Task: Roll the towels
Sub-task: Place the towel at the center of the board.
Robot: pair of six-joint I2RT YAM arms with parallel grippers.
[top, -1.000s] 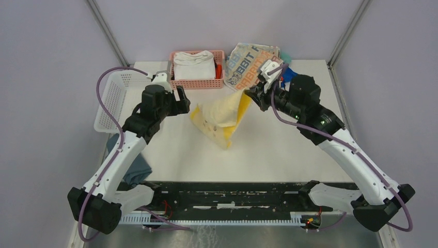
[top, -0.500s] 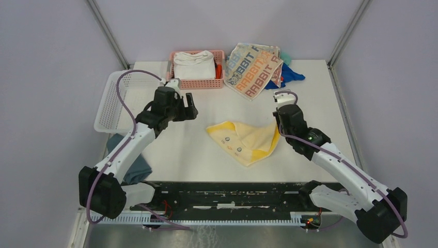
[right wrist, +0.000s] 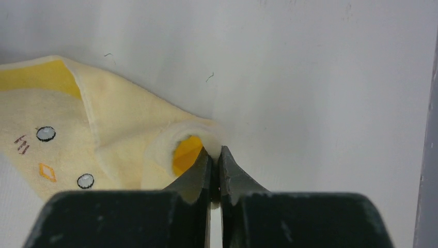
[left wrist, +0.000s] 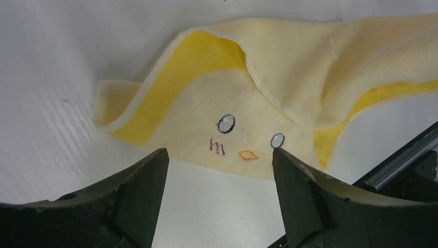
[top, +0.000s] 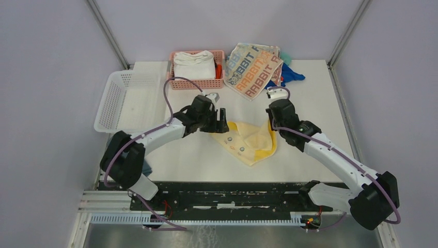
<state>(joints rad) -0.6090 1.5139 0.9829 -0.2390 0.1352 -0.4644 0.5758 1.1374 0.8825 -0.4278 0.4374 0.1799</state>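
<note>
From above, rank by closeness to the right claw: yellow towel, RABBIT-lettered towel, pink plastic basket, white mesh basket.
1. Yellow towel, pinched in the right claw.
2. RABBIT-lettered towel, behind it.
3. Pink plastic basket, back centre.
4. White mesh basket, far left.

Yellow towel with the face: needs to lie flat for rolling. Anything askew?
Yes. The soft yellow face-printed towel lies rumpled on the white table, an edge folded over showing brighter yellow; the right gripper pinches one corner.

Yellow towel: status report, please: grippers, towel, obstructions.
Right gripper shut on yellow towel corner. Left gripper open over other end. Towel rumpled, unrolled. Nothing in the way.
</note>
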